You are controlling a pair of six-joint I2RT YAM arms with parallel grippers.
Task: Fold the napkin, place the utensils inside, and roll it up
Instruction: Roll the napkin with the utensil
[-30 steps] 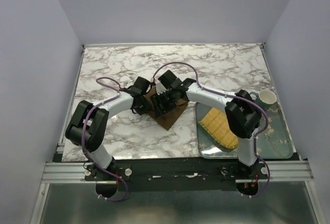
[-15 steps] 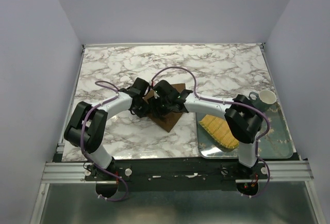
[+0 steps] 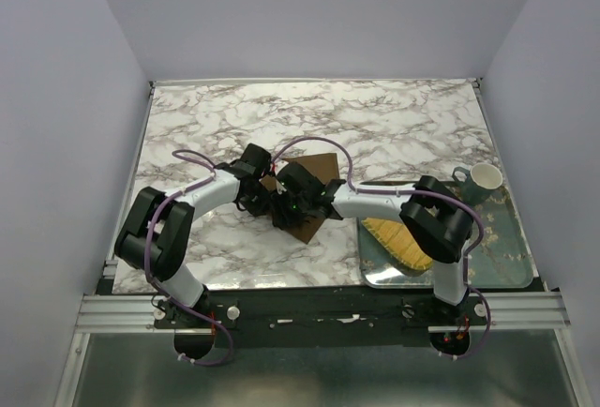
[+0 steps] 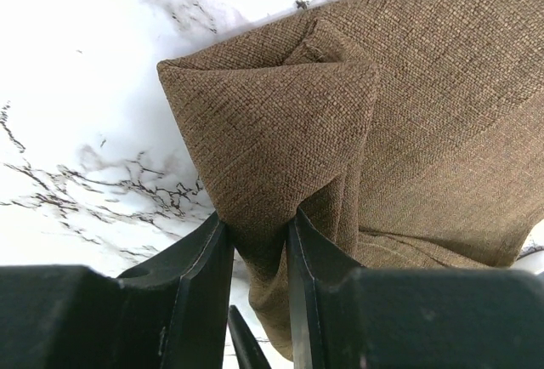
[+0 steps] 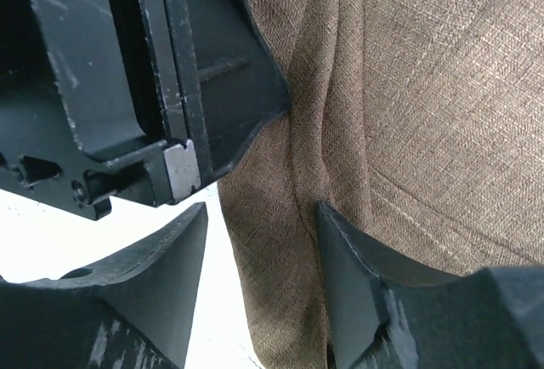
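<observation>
Napkin point(image 4: 382, 131) fold pinched in left tool point(image 4: 255, 235) (hidden from overhead); right tool point(image 5: 262, 246) stands wide astride its edge.

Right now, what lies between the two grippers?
Only a raised napkin fold: the left gripper pinches it, the right gripper straddles it, open. Both wrist views show this.

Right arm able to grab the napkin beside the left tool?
Likely yes: the right tool stands open with a ridge of the napkin between its fingers; the left tool, pinching the cloth, stands close, not blocking.
</observation>
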